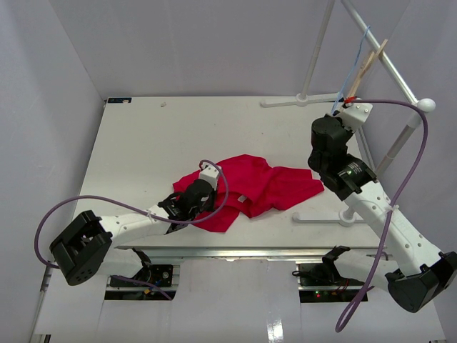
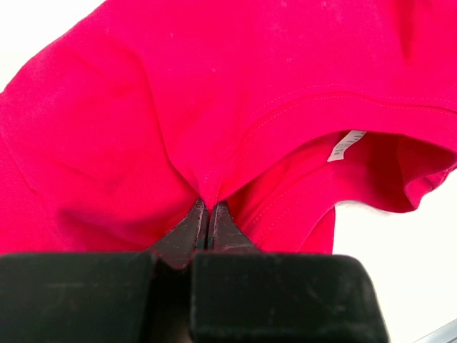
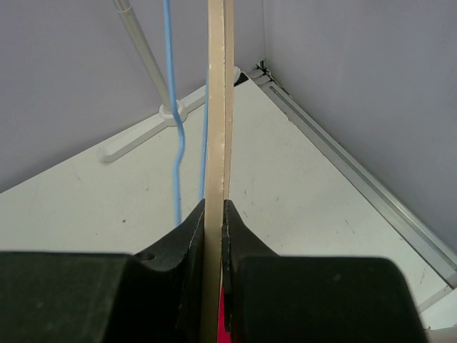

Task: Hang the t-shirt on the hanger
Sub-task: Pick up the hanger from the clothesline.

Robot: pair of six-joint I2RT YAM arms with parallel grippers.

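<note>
Rack: a white clothes rack [image 1: 391,66] stands on the right of the tabletop [image 1: 164,136], its rail slanting overhead; one foot lies far, another lies near, just right of the shirt.
In the way: a thin blue wire hanger [image 3: 172,107] dangles just left of the wooden one, close beside it but apart.
Cables: a purple cable [image 1: 424,143] loops over the right arm.
Hanger: the hanger [image 3: 218,100], pale tan wood, hangs edge-on and upright at the far right.
Right gripper: the right gripper [image 3: 215,209] is pinching the hanger's wood between its black fingers.
T-shirt: the t-shirt [image 1: 253,184], bright red, lies crumpled mid-tabletop, white tag [image 2: 346,145] showing inside the neck.
Left gripper: the left gripper [image 2: 208,213] is pressed together on a fold of t-shirt cloth beside the collar.
</note>
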